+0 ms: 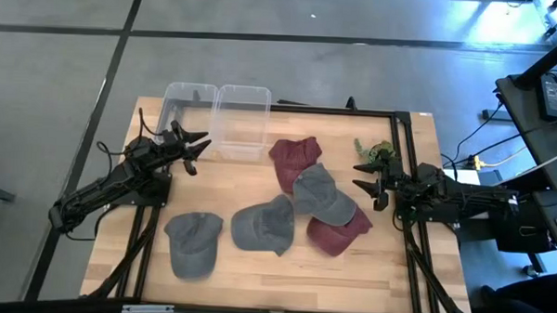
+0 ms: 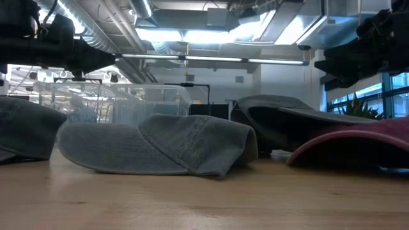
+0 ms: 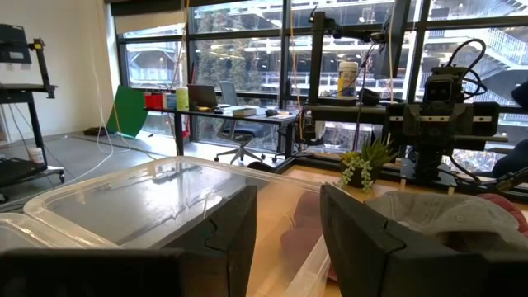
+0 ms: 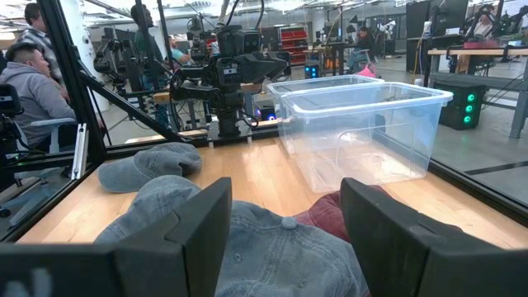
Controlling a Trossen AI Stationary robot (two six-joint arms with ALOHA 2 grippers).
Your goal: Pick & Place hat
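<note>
Several caps lie crown-up on the wooden table. A maroon cap (image 1: 295,157) sits near the bins, and a grey cap (image 1: 324,195) overlaps it and a second maroon cap (image 1: 339,235). Two more grey caps (image 1: 265,226) (image 1: 194,242) lie toward the near edge. My left gripper (image 1: 199,154) hovers open beside the clear bins, looking over a bin (image 3: 148,198). My right gripper (image 1: 361,176) hovers open just right of the cap pile, above the grey cap (image 4: 247,239). Neither touches anything.
Two clear plastic bins (image 1: 189,112) (image 1: 242,123) stand side by side at the table's far edge. A small green plant (image 1: 376,152) stands at the far right, close to my right gripper. A black frame runs along the table's edges. People sit beyond the table's left side (image 4: 33,78).
</note>
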